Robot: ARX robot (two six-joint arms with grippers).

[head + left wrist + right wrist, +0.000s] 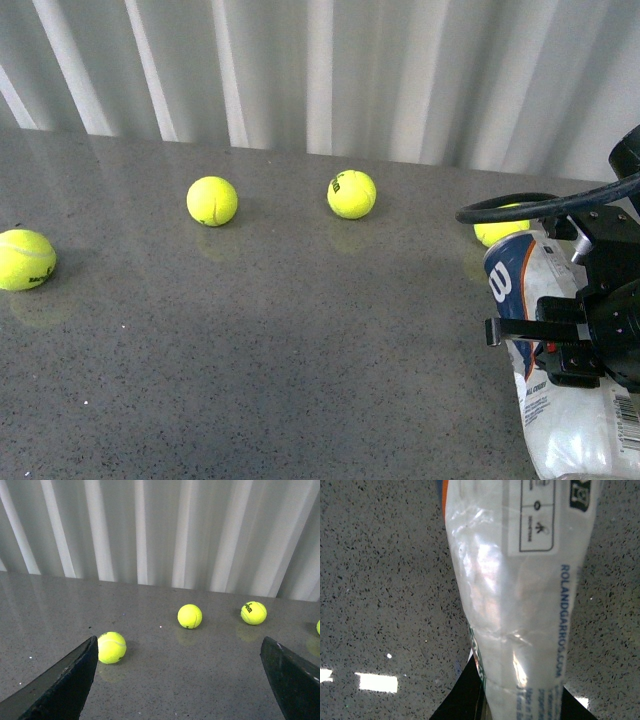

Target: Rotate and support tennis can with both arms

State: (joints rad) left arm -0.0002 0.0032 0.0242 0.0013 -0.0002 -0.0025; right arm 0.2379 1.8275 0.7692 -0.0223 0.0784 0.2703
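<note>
Slippage is looking likely: right tool (545,352) is pinching the glossy tennis can (570,430) alone while left tool (178,645) is hanging spread and empty, supporting nothing

The tennis can (560,430) lies on the table (300,380), one ball (500,232) behind.

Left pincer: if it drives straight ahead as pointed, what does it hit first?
Probably the leftmost tennis ball, just inside the left finger of the open left pincer; nothing lies nearer on the table. Depth is unclear, so a downward tilt could meet the table first.
</note>
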